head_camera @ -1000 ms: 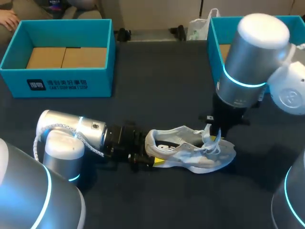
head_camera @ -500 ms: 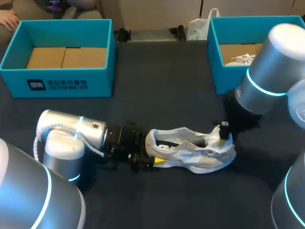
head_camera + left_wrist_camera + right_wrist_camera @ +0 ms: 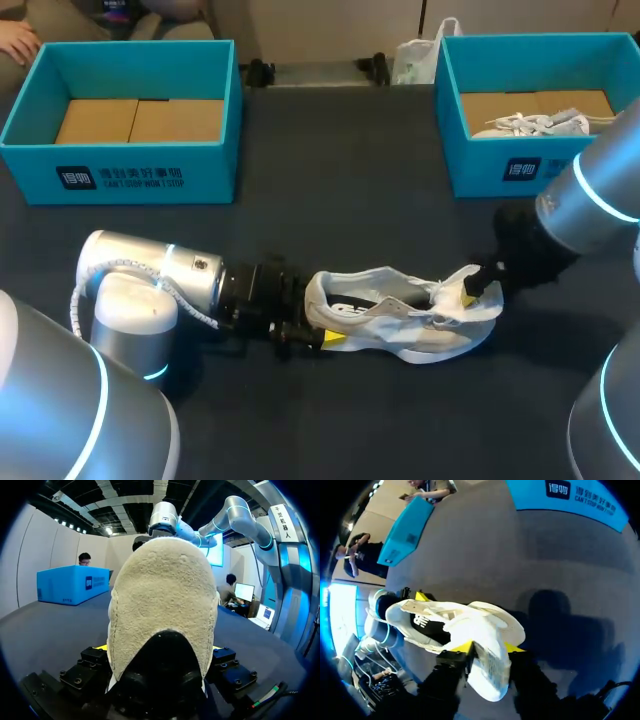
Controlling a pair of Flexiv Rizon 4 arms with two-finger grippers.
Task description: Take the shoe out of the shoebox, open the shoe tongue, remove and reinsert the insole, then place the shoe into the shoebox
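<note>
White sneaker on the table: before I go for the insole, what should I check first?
1. Heel hold: left gripper clamps the heel of the white mesh sneaker from both sides: ok.
2. Tongue grip: right gripper has the white tongue between both yellow tips: ok.
3. Sneaker sits sole-down on the dark table: ok.
4. Tongue drawn forward over the toe, off the opening: ok.
5. Insole exposed and reachable: ok, the black insole shows in the opening.
6. Return spot: teal cardboard shoebox on my left stands open: ok.
</note>
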